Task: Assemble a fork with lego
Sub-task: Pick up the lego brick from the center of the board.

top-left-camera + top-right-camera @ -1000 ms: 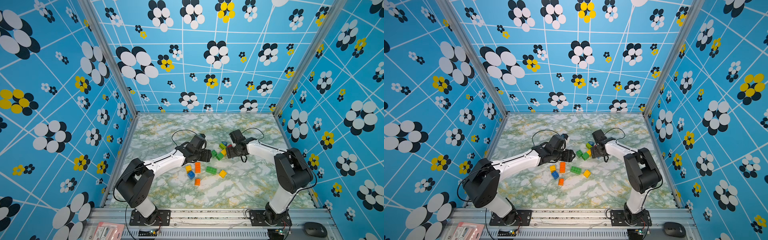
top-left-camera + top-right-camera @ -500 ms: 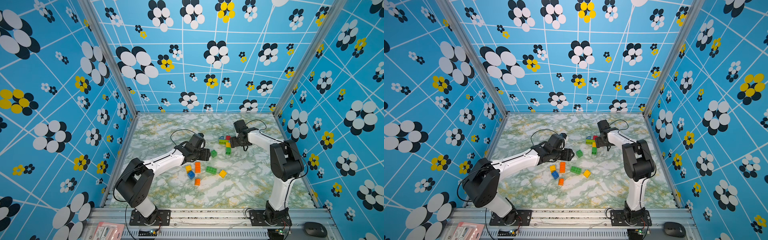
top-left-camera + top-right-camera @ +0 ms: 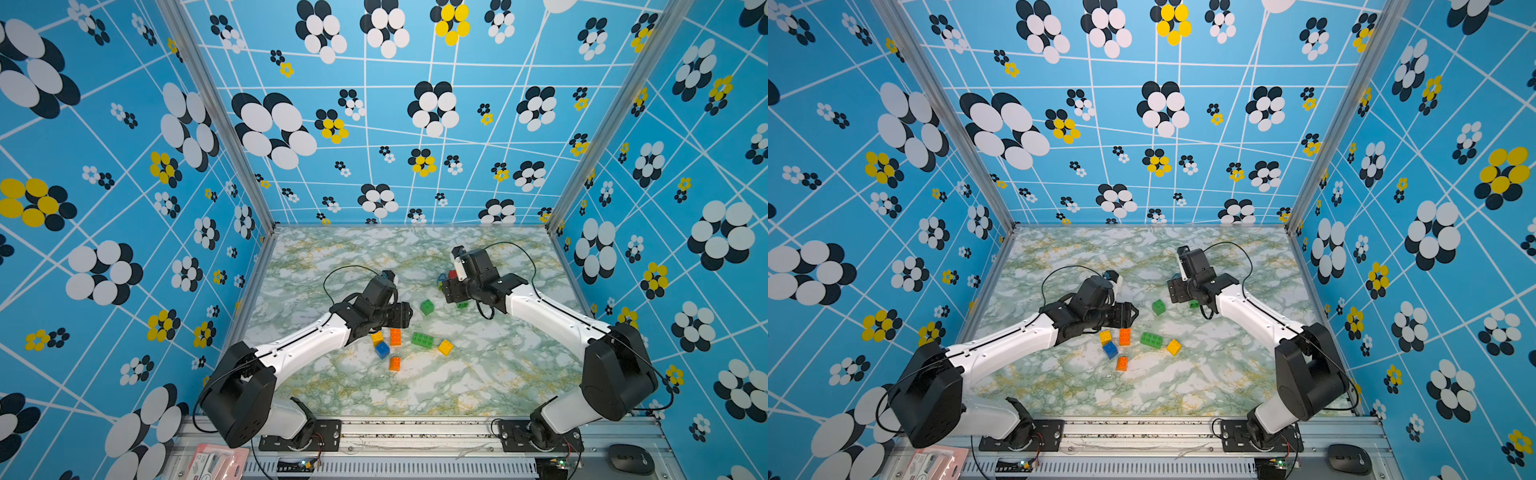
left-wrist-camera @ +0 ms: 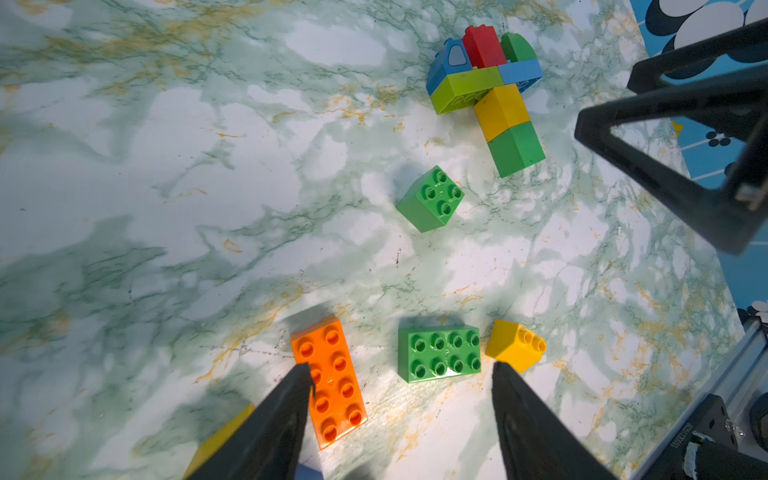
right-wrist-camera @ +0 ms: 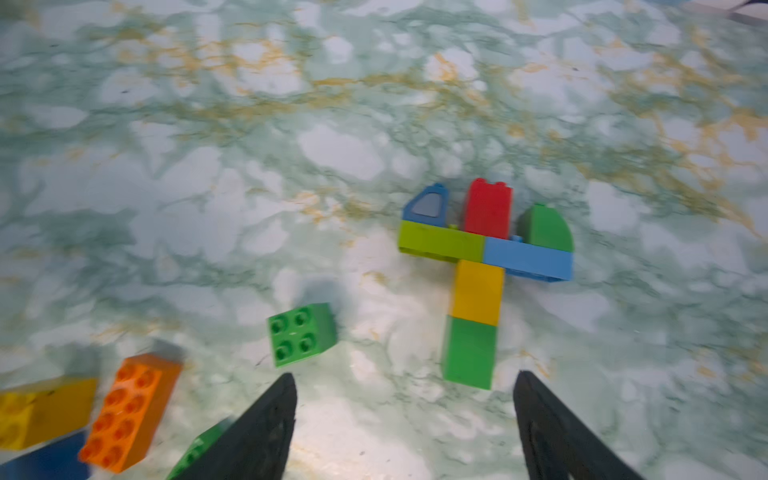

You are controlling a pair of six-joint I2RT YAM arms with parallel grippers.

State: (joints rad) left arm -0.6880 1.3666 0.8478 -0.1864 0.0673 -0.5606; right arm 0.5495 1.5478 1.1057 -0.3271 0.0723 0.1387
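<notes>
The lego fork [image 5: 478, 286] lies flat on the marble table: a green and yellow handle, a lime and blue crossbar, and blue, red and green prongs. It also shows in the left wrist view as the lego fork [image 4: 492, 95]. In both top views my right gripper [image 3: 446, 291] [image 3: 1171, 291] hides most of it. In its wrist view the right gripper [image 5: 405, 376] is open, just short of the handle's green end and holding nothing. My left gripper [image 4: 402, 368] [image 3: 409, 313] is open above an orange oblong brick [image 4: 330, 382] and a green oblong brick [image 4: 438, 353].
A loose green square brick [image 3: 427, 306] [image 5: 301, 334] lies between the grippers. Near the left gripper lie a yellow square brick [image 3: 445, 347], a blue brick [image 3: 382, 350], a small orange brick [image 3: 395, 363] and another yellow brick [image 3: 377, 338]. Patterned walls enclose the table [image 3: 498, 374].
The right arm has swung its elbow outward and its gripper now covers the fork in the top views. Its wrist view is blurred by motion. The left gripper has hardly moved.
</notes>
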